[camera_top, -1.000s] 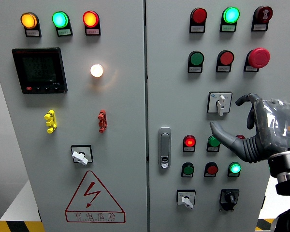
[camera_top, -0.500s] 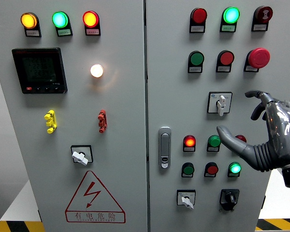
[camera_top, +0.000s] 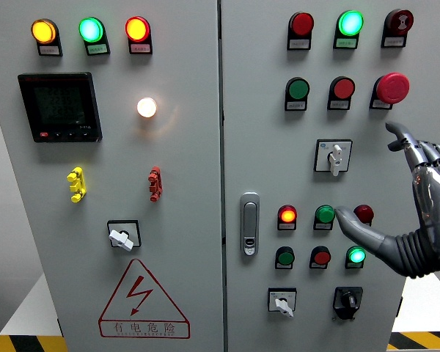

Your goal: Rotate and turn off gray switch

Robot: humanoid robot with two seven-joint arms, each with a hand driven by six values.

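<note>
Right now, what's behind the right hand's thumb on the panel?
The right hand is open, its thumb tip lying between the green button and the dark red button, hiding part of the latter. The gray switch above is uncovered.

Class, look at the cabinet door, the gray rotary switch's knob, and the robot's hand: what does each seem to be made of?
Cabinet door: probably painted sheet metal, with a flat, matte pale gray face.
Gray rotary switch: the knob looks like molded plastic, light and smooth.
Right hand: seemingly dark gray plastic or metal with a glossy sheen, plus a ribbed, rubber-like sleeve at the thumb base.
</note>
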